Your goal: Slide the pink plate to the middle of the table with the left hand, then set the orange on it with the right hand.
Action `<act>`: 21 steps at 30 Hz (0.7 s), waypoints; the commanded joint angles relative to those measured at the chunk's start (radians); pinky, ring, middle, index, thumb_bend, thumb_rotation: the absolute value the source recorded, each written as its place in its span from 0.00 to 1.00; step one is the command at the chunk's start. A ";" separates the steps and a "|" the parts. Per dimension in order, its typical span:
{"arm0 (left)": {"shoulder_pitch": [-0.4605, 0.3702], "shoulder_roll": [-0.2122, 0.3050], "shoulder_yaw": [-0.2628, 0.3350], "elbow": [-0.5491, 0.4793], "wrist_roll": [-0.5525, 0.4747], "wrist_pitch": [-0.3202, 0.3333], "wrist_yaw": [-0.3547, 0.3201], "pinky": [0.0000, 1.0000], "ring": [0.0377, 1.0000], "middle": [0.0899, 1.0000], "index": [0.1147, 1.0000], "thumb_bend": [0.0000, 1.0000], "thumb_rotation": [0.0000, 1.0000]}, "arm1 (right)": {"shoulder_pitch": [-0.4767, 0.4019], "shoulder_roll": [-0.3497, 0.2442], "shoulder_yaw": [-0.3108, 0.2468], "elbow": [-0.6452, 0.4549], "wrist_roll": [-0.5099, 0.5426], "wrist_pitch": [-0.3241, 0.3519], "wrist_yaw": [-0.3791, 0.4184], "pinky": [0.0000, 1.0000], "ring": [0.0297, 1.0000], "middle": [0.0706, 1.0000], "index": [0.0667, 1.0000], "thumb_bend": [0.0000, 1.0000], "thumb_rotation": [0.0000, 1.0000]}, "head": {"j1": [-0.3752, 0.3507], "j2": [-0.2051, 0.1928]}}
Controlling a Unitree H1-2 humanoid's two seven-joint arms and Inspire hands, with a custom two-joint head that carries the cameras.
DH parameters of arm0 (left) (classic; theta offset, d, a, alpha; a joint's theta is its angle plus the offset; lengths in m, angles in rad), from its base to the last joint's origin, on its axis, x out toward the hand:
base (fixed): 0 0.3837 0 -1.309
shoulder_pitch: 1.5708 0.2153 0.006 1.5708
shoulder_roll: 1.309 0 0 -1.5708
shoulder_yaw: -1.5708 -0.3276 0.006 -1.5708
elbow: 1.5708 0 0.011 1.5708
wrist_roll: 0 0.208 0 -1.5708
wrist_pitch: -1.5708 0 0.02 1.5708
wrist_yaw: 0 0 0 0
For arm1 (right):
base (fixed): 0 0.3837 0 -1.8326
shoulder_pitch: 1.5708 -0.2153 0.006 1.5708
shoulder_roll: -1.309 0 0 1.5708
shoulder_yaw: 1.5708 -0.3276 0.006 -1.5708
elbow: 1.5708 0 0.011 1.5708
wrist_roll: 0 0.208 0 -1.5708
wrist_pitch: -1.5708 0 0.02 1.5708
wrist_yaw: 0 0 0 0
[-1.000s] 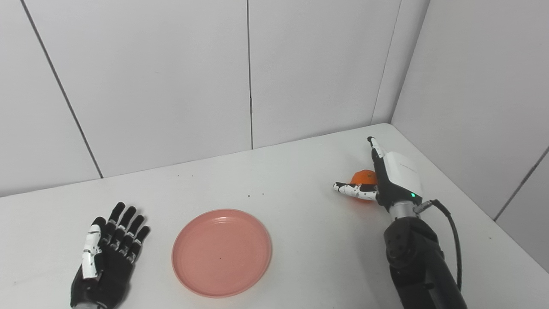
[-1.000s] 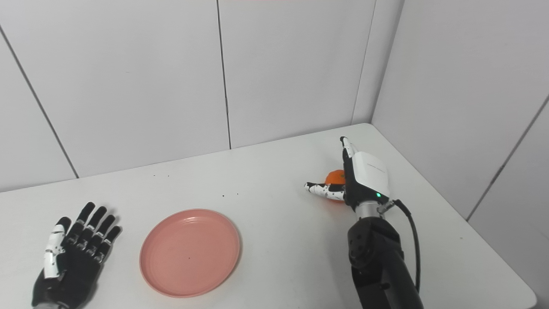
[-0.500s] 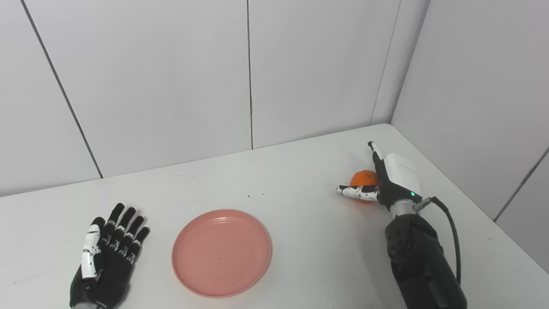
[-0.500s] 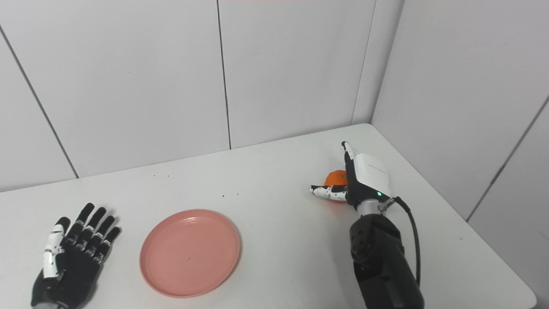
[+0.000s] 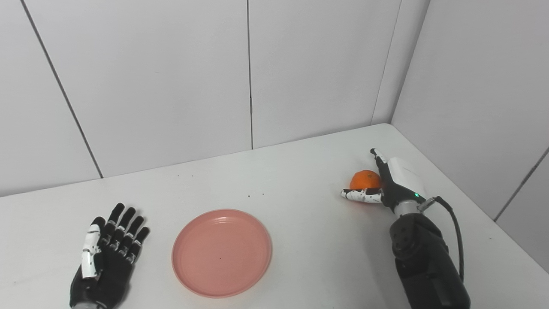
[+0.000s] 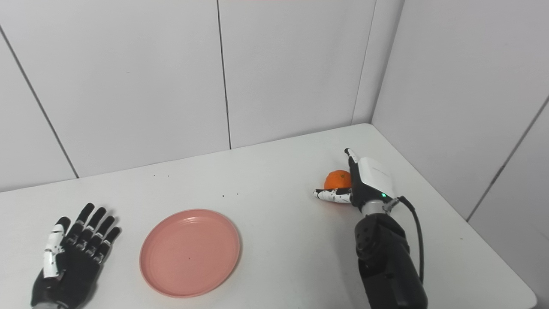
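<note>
Right hand [image 5: 392,182] cups the orange [image 5: 364,179] near the table's [image 5: 300,180] right edge – fingers spread, not closed; left hand [image 5: 107,253] lies flat, empty, beside the pink plate [image 5: 221,252].

Bright, even overhead light, soft faint shadows, sharp focus, no glare.

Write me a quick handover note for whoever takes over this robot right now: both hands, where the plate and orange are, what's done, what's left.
Left hand: open, flat on the table at near left, holding nothing, apart from the plate.
Right hand: open, set against the orange at far right, thumb in front of it, fingers straight, not closed.
Pink plate: near the table's middle, a little left, bare.
Orange: on the table, not lifted.
Done: the plate looks already placed.
Left: close the right hand on the orange, carry it left and set it on the plate.
</note>
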 commanded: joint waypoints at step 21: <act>0.022 0.014 -0.001 0.033 0.014 0.034 0.004 1.00 1.00 1.00 1.00 0.28 1.00 | -0.062 -0.003 -0.028 0.020 -0.017 0.000 0.058 0.48 0.63 0.68 0.84 0.92 0.39 | 0.008 0.014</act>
